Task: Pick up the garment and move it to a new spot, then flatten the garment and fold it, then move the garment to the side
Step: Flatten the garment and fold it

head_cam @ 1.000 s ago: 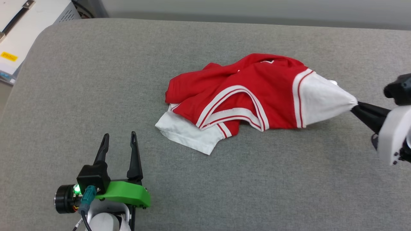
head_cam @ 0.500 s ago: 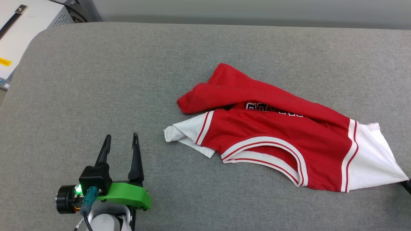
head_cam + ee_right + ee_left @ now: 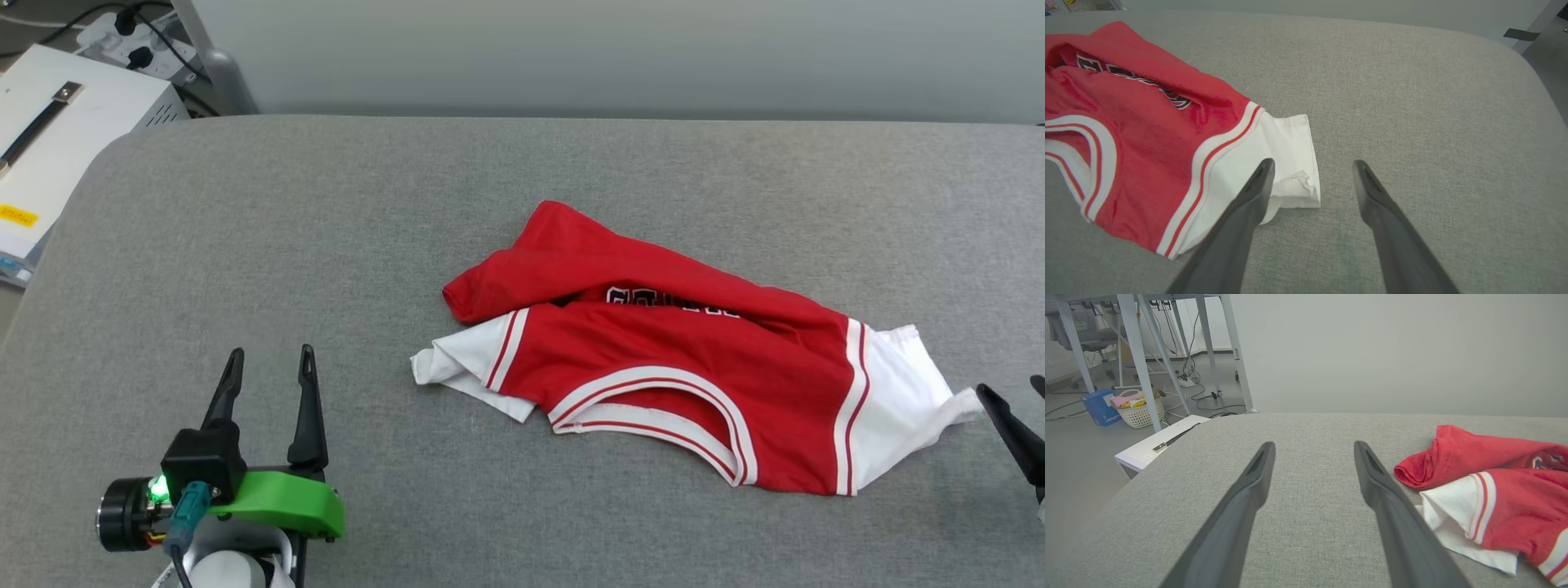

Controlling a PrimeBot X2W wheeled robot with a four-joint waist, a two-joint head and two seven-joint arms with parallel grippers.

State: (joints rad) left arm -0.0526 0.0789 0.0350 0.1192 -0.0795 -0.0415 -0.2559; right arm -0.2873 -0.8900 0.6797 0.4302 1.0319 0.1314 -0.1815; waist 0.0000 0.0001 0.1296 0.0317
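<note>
A plain grey wall (image 3: 571, 49) is seen behind a grey fabric-covered tabletop (image 3: 326, 204), on which the garment (image 3: 669, 359) is laid in a loose heap. The garment is not yet flat: a red fold is thrown across the black print, so that only a strip of the lettering shows. The left gripper (image 3: 272, 353) is held well apart from the garment, off its left end, with its fingers spread wide and nothing between them. The right gripper (image 3: 1313, 162) is stationed at the garment's right end, its fingers likewise spread wide and holding nothing. The white sleeve (image 3: 1286, 139) lies just beside one finger, though whether it is touched cannot be told. A small crumpled corner (image 3: 1298, 185) is seen at that sleeve's edge.

The move to a new spot is judged done, and flattening is taken to be the step in hand. It would be done best if each sleeve were pinched at its outer edge, through both layers, and the two drawn apart low over the cloth. The red fold should then be lifted back off the print. Too shallow a pinch is likely to slip from the thin jersey.
</note>
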